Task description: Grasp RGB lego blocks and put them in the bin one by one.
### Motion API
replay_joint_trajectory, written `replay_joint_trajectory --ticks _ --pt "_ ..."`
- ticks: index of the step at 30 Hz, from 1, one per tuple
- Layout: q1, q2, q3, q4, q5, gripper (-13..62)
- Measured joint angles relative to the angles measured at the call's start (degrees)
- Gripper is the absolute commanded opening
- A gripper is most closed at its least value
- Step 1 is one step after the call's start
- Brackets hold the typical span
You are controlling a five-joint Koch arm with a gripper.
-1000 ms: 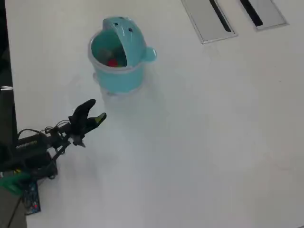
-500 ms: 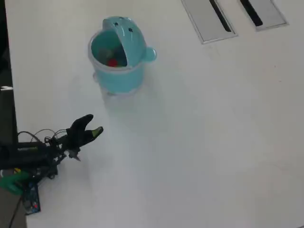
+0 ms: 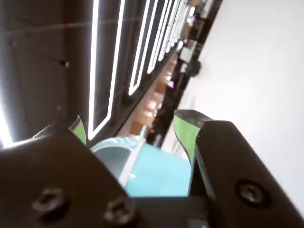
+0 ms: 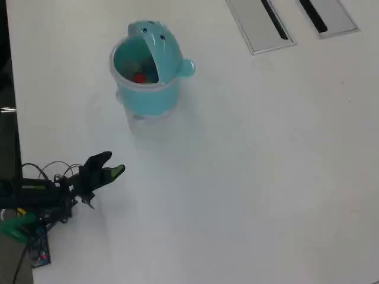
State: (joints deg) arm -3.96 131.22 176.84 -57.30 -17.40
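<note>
Bin point(image 4: 148, 89) sits upper left of the overhead view, lid up. We see a red block point(image 4: 140, 77) inside, maybe another pale one beside it; can't confirm blue. No blocks visible loose on the bench point(image 4: 266, 177), so we judge the task done or nearly so. Gripper point(image 4: 109, 165) lower left, well apart from the bin, jaws parted, empty.

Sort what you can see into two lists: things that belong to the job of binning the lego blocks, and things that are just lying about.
Belongs to the job:
- bin, lid up
- red block inside it
- gripper, open and empty

Just lying about:
- grey slotted panels at the table's far edge
- loose cables by the arm's base
</note>
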Motion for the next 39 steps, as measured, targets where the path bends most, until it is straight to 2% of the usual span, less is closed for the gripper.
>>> replay_joint_trajectory --ticks 10,39 --pt "3.3 0.0 0.3 -0.8 5.7 35.9" --pt "6.7 0.0 0.3 45.3 8.0 34.7"
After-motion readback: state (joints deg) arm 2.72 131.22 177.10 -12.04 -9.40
